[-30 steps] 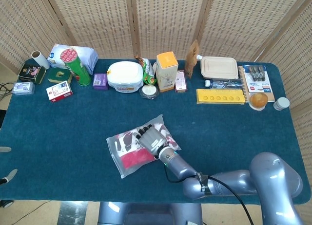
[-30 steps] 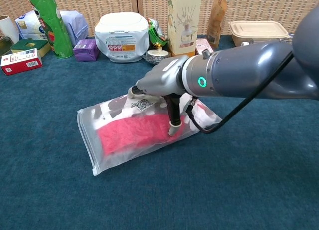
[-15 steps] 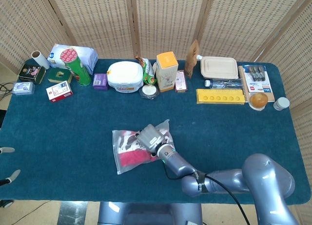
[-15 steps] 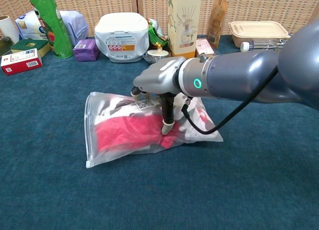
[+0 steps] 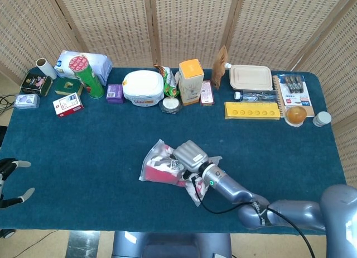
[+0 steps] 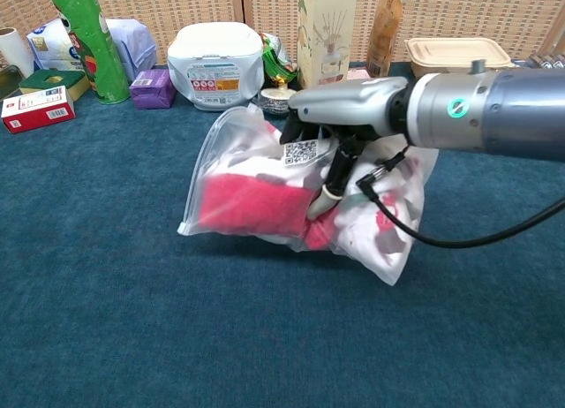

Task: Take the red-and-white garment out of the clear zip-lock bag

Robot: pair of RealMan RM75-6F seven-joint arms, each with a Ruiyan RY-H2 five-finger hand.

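Right hand (image 5: 189,155) grips the zip-lock bag (image 5: 167,167) — garment (image 5: 162,173) inside.

The bag (image 6: 265,174) is clear plastic with a small white code label near its top, and it hangs crumpled and lifted off the blue worktop (image 6: 106,320), gripped from above by the right hand (image 6: 340,130). One corner points left, another sags down to the right. The garment (image 6: 252,205) is inside it, bunched up: a solid red mass fills the left and middle, while a white part with red marks droops into the lower right corner.
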